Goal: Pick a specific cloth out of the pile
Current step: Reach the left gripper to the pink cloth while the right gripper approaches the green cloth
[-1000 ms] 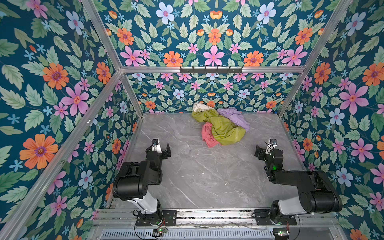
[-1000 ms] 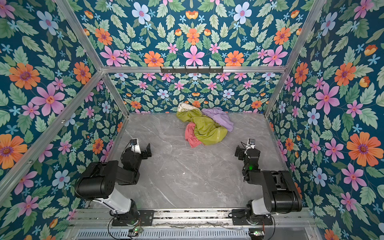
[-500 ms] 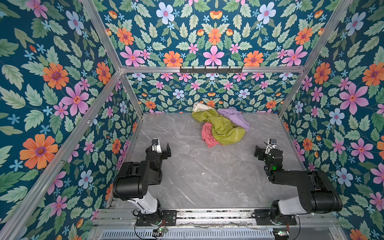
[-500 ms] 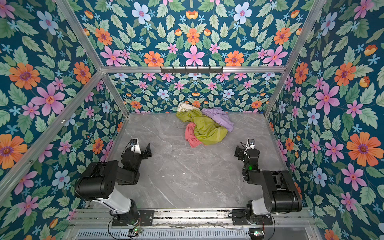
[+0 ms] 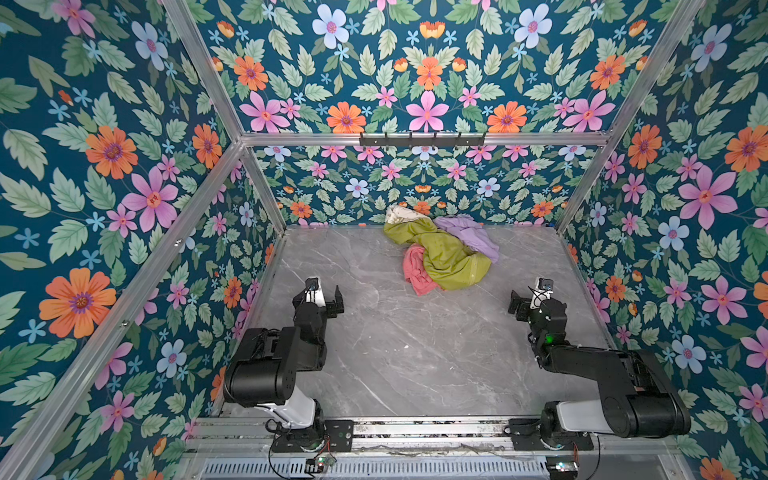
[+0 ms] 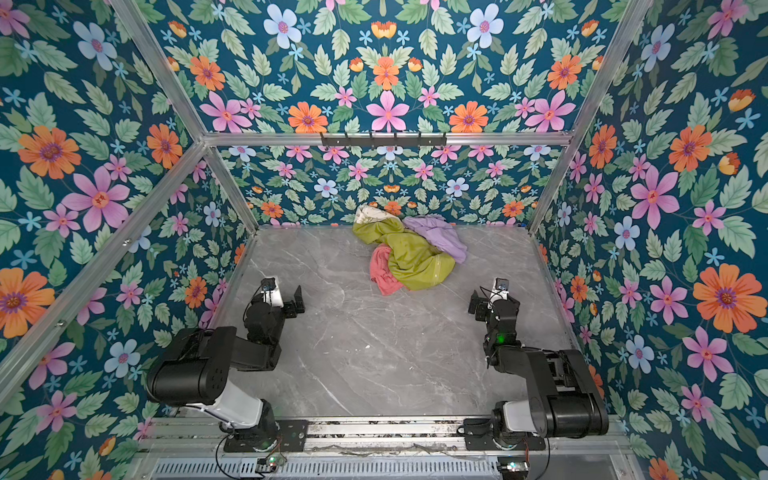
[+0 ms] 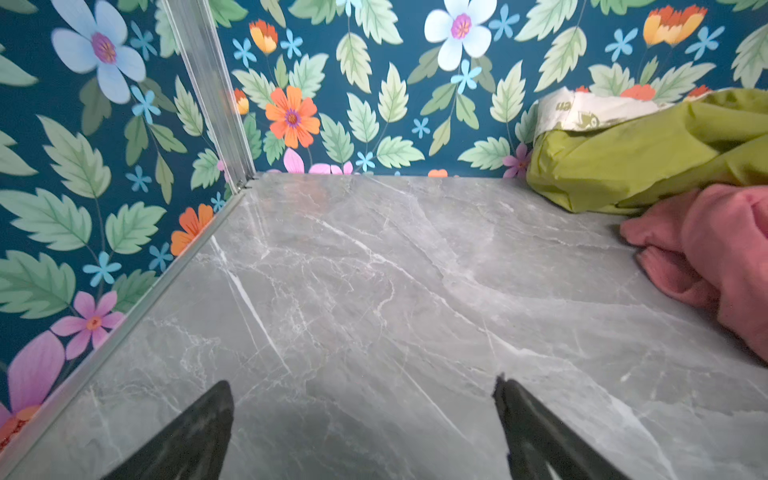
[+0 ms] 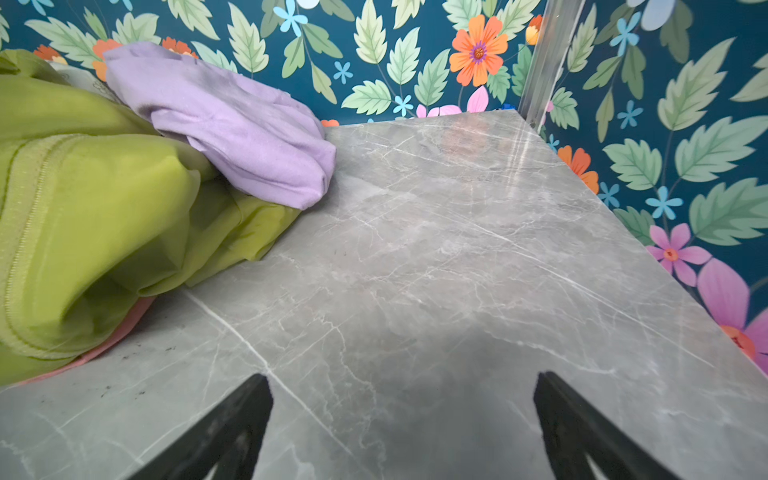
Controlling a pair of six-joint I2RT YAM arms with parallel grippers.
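Observation:
The pile (image 5: pixel 444 249) lies against the back wall in both top views, and the salmon-pink cloth (image 5: pixel 417 270) (image 6: pixel 381 271) pokes out at its near-left edge, partly under the olive-green cloth (image 5: pixel 451 259). The left wrist view shows the pink cloth (image 7: pixel 715 249) off to one side; the right wrist view shows only a thin strip of pink cloth (image 8: pixel 112 338) under the green. My left gripper (image 5: pixel 326 297) (image 7: pixel 362 382) stands open and empty over bare tabletop, well short of the pile. My right gripper (image 5: pixel 525 305) (image 8: pixel 402 376) is also open and empty, near the right wall.
A lilac cloth (image 5: pixel 471 237) (image 8: pixel 232 129) drapes over the pile's far right, and a cream patterned cloth (image 5: pixel 399 215) (image 7: pixel 582 108) sits at its back. Floral walls enclose the grey marble table (image 5: pixel 395 340) on three sides. A black hook rail (image 5: pixel 422 139) hangs on the back wall.

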